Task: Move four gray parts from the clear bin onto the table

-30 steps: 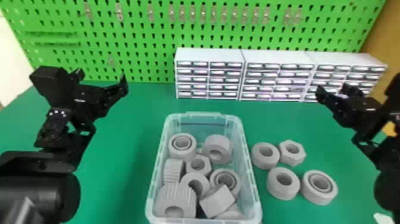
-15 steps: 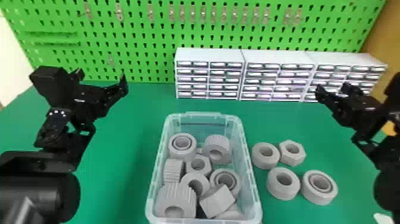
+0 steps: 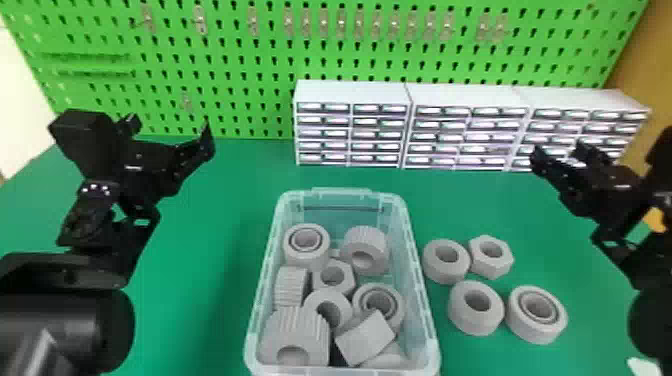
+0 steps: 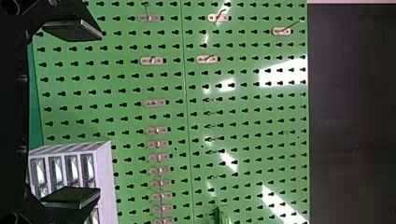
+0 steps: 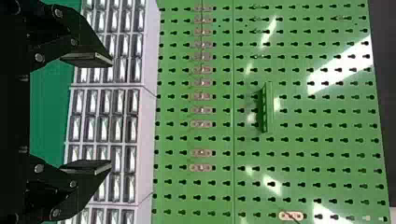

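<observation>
The clear bin (image 3: 429, 305) stands in the middle of the green table, holding several gray parts, among them a ring (image 3: 306, 246), a hex nut (image 3: 345, 272) and a ribbed gear (image 3: 300, 330). Right of the bin, four gray parts lie on the table: two plain rings (image 3: 445, 272) (image 3: 475, 324), a nut (image 3: 502, 268) and a double ring (image 3: 530, 330). My left gripper (image 3: 170, 132) is held up left of the bin; the left gripper (image 4: 72, 114) is open and holds nothing. Up at the right, my right gripper (image 3: 560, 152), also the right gripper (image 5: 88, 114) in its wrist view, stands open, with nothing between its fingers.
White drawer cabinets (image 3: 355, 92) line the back of the table. Behind them rises a green pegboard (image 3: 240, 65) with small hooks. Green table surface (image 3: 215, 225) lies between the left arm and the bin.
</observation>
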You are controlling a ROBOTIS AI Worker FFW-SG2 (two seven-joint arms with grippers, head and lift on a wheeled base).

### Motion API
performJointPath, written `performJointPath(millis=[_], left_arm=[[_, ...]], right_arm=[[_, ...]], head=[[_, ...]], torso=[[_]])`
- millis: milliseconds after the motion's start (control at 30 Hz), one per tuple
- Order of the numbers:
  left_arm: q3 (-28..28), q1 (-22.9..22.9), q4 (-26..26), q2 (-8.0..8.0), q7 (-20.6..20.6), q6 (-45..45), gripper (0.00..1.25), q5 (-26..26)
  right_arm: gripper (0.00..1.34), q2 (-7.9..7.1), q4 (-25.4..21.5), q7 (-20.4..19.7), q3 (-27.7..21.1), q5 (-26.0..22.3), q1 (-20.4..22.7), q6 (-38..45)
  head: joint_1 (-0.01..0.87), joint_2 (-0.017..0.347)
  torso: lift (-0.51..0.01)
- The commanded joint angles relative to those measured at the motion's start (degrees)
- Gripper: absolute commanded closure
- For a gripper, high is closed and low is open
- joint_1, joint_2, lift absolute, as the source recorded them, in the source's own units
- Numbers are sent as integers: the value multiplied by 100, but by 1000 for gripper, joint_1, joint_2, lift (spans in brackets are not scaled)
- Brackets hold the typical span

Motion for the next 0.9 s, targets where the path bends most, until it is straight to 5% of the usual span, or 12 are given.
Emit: performJointPath(millis=[0,867], left_arm=[[-10,5,0,0,0,0,113,-4],[17,-4,0,0,8,-35,113,-21]], right_arm=[[490,-3,-14,1,19,-4,-15,0],[490,15,-58,-26,11,-4,-50,-26]], head=[[678,34],[678,34]], torso=[[-50],[-50]])
